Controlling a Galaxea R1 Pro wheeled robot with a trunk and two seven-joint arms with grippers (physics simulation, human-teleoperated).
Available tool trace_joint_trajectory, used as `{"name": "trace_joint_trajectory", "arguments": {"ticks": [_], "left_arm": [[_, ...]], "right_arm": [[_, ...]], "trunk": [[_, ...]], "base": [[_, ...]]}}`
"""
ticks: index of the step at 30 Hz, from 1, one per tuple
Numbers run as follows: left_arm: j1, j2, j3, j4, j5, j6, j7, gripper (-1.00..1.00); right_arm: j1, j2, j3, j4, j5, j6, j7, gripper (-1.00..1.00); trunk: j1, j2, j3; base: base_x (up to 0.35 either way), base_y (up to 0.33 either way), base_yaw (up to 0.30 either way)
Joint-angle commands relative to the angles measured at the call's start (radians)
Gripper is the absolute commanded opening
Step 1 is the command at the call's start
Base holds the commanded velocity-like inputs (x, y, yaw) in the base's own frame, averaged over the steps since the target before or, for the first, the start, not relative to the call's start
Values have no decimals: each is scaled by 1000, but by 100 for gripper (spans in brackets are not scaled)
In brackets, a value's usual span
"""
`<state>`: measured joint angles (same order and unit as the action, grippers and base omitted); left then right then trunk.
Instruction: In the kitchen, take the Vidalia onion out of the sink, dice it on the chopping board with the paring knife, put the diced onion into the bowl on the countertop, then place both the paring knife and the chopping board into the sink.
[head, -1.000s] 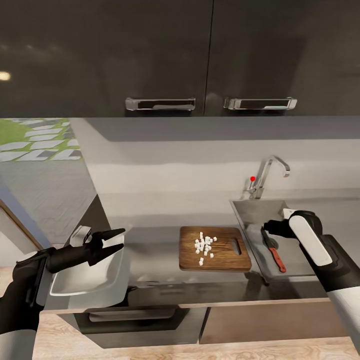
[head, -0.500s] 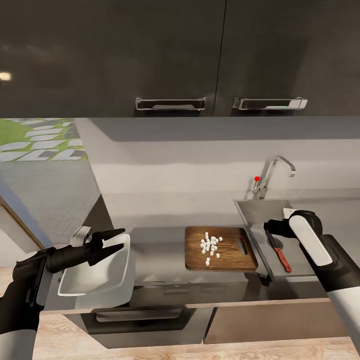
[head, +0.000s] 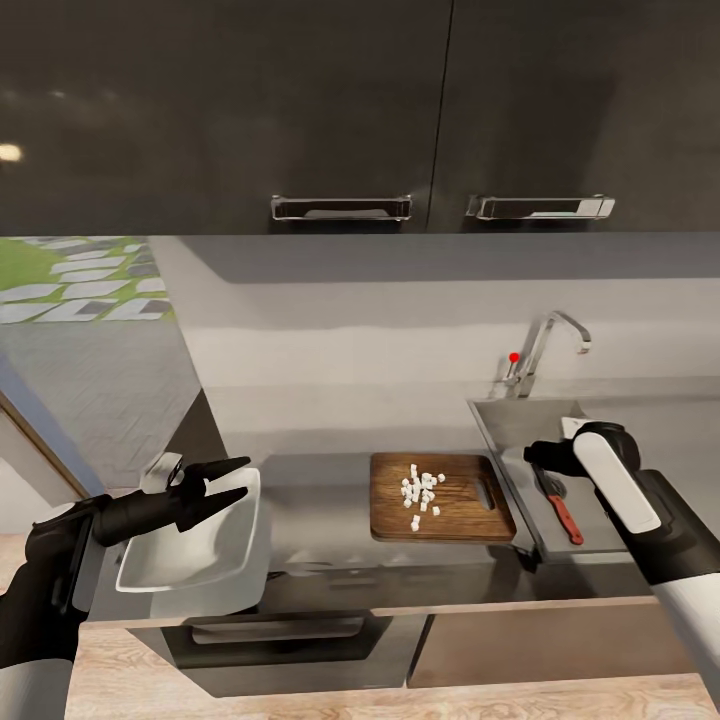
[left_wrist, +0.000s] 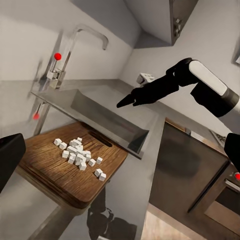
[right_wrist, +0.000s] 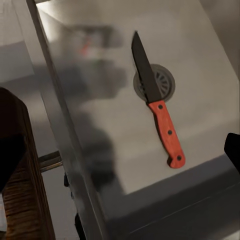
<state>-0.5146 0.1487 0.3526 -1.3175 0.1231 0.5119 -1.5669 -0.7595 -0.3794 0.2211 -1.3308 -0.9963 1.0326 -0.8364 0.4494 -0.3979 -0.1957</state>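
The chopping board (head: 470, 515) lies on the countertop (head: 315, 500) with a small heap of white diced onion (head: 422, 491) on it. To its left stands the empty white bowl (head: 195, 555), and my left gripper (head: 246, 477) hovers open over its far rim. Right of the board, the paring knife (head: 558, 505) lies flat on the floor of the sink (head: 505, 425), its blade over the drain (right_wrist: 162, 80). My right gripper (head: 532, 455) hangs open above the knife (right_wrist: 157, 120), holding nothing. The left wrist view shows the board (left_wrist: 45, 170) and the diced onion (left_wrist: 77, 152).
The chrome tap (head: 545, 345) rises behind the sink. Dark upper cabinets with chrome handles (head: 340, 208) hang above the counter. A dark appliance front (head: 270, 630) sits under the counter's edge, with wood floor below.
The whole view shifted a little early on, so the camera moved. My right gripper has stayed about where it was above the knife. Knife, board and bowl lie as before.
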Motion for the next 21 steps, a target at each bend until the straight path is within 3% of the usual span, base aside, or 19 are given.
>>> {"name": "trace_joint_trajectory", "arguments": {"ticks": [1, 10, 21], "left_arm": [[-1, 0, 0, 0, 0, 10, -4, 100], [-1, 0, 0, 1, 0, 10, -4, 100], [-1, 0, 0, 0, 0, 10, -4, 100]], "right_arm": [[-1, -1, 8, -1, -8, 3, -10, 100], [-1, 5, 105, -1, -8, 1, -10, 100], [-1, 7, 120, -1, -8, 1, -10, 100]], "trunk": [[1, -2, -2], [1, -2, -2], [1, -2, -2]], "base": [[0, 0, 0], [0, 0, 0], [0, 0, 0]]}}
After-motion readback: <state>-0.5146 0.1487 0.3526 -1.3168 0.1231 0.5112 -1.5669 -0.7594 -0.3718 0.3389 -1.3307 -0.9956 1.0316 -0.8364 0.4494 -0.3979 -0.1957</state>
